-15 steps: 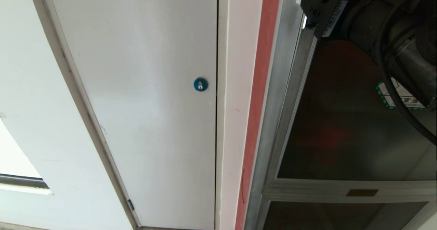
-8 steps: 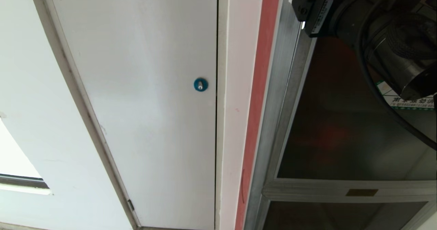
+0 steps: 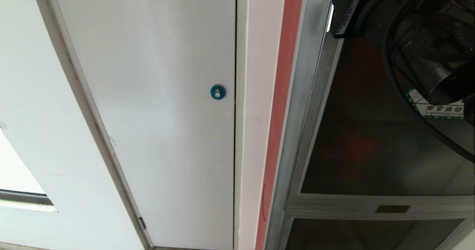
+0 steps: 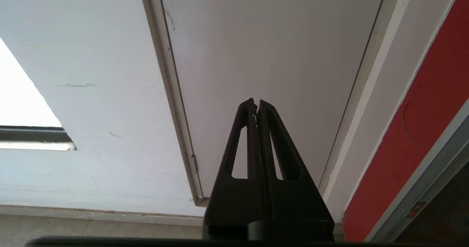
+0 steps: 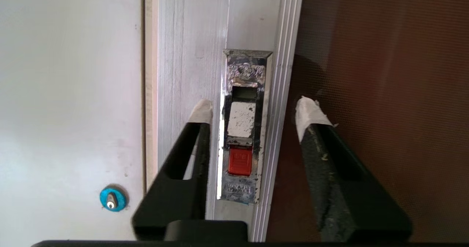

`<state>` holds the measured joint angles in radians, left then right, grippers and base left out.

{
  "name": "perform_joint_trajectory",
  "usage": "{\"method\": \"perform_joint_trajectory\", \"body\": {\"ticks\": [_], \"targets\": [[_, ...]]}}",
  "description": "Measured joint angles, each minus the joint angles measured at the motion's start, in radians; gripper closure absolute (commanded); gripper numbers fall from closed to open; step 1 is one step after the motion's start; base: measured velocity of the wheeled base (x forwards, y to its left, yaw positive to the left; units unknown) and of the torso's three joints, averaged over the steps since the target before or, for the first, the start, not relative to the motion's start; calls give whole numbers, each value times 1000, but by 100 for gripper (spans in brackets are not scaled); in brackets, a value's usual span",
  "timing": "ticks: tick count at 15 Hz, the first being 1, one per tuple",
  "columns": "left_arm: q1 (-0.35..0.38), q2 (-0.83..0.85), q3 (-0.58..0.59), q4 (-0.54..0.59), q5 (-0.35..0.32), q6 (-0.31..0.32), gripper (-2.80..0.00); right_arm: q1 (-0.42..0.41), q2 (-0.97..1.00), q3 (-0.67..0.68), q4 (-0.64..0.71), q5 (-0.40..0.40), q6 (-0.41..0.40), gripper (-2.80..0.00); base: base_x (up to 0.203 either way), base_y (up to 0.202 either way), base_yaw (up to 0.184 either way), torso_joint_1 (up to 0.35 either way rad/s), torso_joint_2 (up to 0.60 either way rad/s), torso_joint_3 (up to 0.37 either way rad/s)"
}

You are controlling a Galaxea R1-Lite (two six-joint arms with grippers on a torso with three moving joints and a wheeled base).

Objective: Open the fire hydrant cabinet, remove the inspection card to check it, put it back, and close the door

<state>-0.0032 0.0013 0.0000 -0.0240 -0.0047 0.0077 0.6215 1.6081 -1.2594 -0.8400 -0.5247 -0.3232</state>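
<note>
- Right gripper [image 5: 253, 109] stands with its black fingers apart, white-taped tips either side of the chrome latch plate [image 5: 244, 126] on the silver aluminium frame of the dark tinted glass door [image 3: 371, 131]; nothing is held, and we cannot tell if a tip touches the frame.
- Left gripper [image 4: 256, 109] is parked low with fingers pressed together, facing the plain white panel with the blue round lock [image 3: 218, 92].
- We see the door closed, filling the right of the head view, green-bordered sticker [image 3: 439, 109] partly behind the right arm.
- Fire hydrant cabinet behind it shows only as a red glow through the glass; inspection card is not visible.
- We judge the door rigid and fairly heavy, swinging on hinges; the glass is fragile and slick, so no pushing there.
- Best hold, we think, is the small red latch tab [image 5: 240, 161] and its worn white slider [image 5: 241, 119]: small, stiff, smooth metal surround, likely to slip off taped tips.
- We expect the card to be thin, light, floppy, needing an edge pinch.
</note>
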Motion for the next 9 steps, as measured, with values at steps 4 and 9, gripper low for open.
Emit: {"method": "perform_joint_trajectory", "body": {"ticks": [4, 9], "targets": [[0, 0, 0, 0, 1, 0, 0, 1, 2, 8, 3, 3, -1, 0, 0, 0, 0, 0, 0, 0], [0, 0, 0, 0, 0, 0, 0, 8, -7, 7, 22, 1, -4, 0, 0, 0, 0, 0, 0, 0]]}}
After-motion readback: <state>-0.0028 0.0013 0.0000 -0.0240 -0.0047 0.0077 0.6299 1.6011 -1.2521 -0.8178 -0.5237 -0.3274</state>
